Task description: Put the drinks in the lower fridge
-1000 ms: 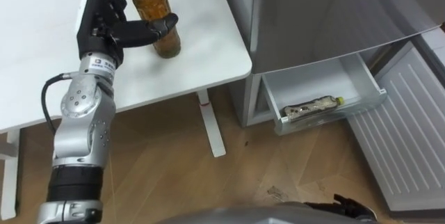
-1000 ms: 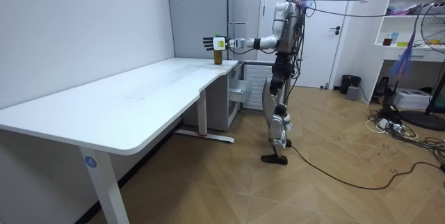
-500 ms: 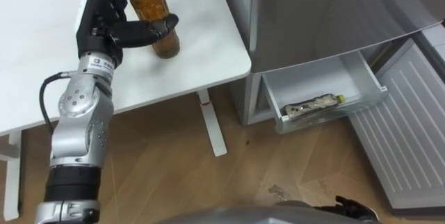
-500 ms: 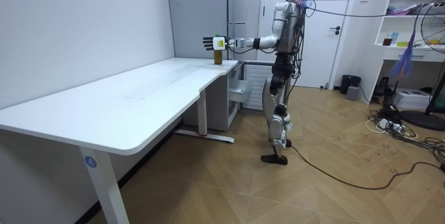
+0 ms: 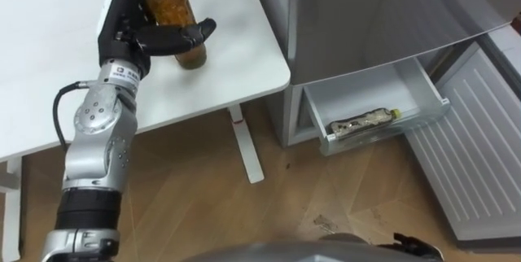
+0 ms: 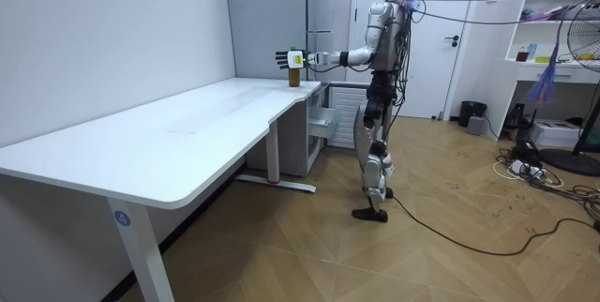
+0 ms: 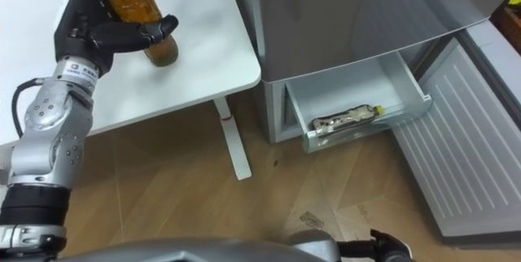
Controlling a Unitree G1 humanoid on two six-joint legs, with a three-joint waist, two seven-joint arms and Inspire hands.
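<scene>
Left hand [image 5: 134, 30] is open round the tea bottle [image 5: 175, 10], not yet closed on it, thumb across its front, and the bottle stands upright near the corner of the white worktop [image 5: 49, 67]. The right hand [image 5: 415, 242] peeks in at the lower edge; I cannot tell its state. One bottle [image 5: 362, 121] already lies in the pulled-out lower drawer [image 5: 431, 103] of the grey fridge [image 5: 366, 18], so this looks like roughly halfway: grip, lift, carry and drop-in are left. Wooden floor [image 5: 203, 197] below; in the room view the robot stands between worktop and fridge, shelves [image 6: 562, 11] off behind.
</scene>
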